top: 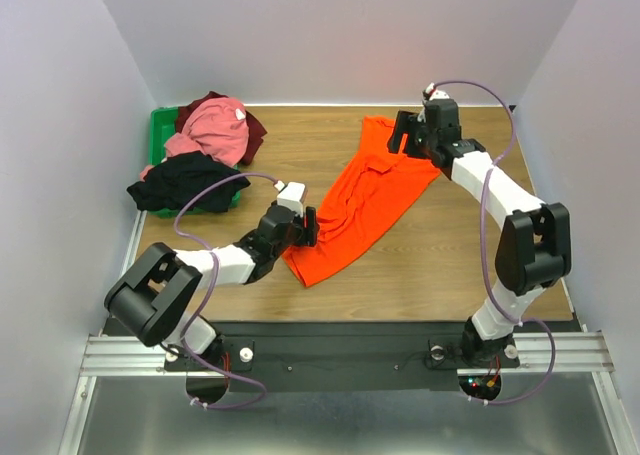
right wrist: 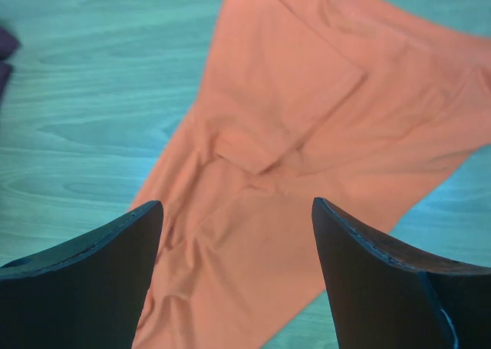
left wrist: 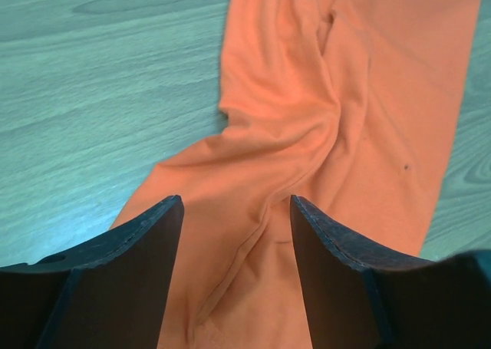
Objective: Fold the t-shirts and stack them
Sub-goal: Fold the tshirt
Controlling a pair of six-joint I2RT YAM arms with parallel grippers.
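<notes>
The orange shirt lay rumpled, slanting across the worktop's middle. The left gripper, jaws apart, sat at its near end. The right gripper, jaws wide, sat at its far end. A pink shirt, maroon shirt and black shirt were heaped on the bin in the far-left corner.

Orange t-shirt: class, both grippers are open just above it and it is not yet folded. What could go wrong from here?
1. The orange t-shirt lies bunched. A ridge of cloth runs up from the left gripper, so closing there may pinch extra layers and lock the crease in.
2. Below the right gripper a flap is doubled over. The gripper might catch only that flap, skewing the fold.
</notes>
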